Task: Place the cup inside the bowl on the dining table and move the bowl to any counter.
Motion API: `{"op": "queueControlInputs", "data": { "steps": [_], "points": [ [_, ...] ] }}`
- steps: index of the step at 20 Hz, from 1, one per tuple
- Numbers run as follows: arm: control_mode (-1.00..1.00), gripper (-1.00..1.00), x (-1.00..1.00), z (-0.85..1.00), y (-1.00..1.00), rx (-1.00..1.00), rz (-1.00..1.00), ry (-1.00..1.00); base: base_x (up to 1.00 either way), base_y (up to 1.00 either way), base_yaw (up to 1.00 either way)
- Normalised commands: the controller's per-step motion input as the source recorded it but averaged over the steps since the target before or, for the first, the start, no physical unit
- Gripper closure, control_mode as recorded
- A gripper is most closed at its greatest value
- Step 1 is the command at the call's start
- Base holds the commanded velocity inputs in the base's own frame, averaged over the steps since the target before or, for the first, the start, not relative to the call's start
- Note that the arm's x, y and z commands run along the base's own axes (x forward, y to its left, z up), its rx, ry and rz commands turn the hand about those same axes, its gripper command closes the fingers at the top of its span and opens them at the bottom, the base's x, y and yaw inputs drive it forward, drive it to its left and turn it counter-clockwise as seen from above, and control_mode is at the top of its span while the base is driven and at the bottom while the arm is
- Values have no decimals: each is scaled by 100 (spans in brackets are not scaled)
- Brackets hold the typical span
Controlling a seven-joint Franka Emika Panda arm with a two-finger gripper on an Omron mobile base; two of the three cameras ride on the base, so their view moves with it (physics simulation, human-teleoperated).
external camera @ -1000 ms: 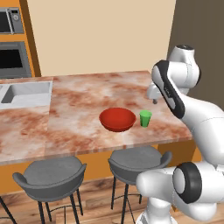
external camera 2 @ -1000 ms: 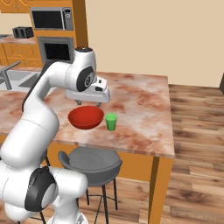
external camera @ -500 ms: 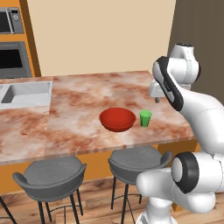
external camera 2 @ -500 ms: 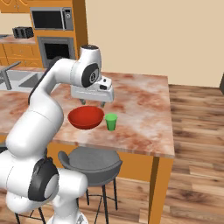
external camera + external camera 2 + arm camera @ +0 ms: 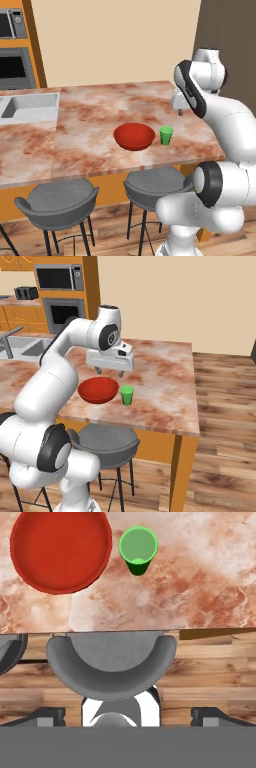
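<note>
Pinkish-brown marbled desk (image 5: 90,135) on an orange base, grey sink (image 5: 30,106) inset at its far left, two grey stools (image 5: 60,202) tucked under the near edge. Red bowl (image 5: 134,136) upright near that edge, green cup (image 5: 166,135) upright just beside it on the right, not touching, not inside. Pincer (image 5: 110,372) raised above the desk behind bowl and cup, pointing down, fingers spread fully apart, gripping nothing. Oven and microwave in orange cabinetry beyond.
</note>
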Motion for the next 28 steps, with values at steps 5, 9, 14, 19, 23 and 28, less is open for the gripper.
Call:
{"op": "queueControlInputs", "data": {
  "steps": [5,9,14,19,23,28],
  "points": [
    [-100,-100,12,0,-7,0,-4,7,0,0,0],
    [-100,-100,13,0,-6,0,-4,7,0,0,0],
    [-100,-100,19,0,-3,0,-5,7,0,0,0],
    [-100,-100,16,0,0,0,-5,4,0,0,0],
    [-100,-100,17,0,-1,0,-4,2,0,0,0],
    [-100,-100,18,0,0,0,-4,2,0,0,0]
  ]
}}
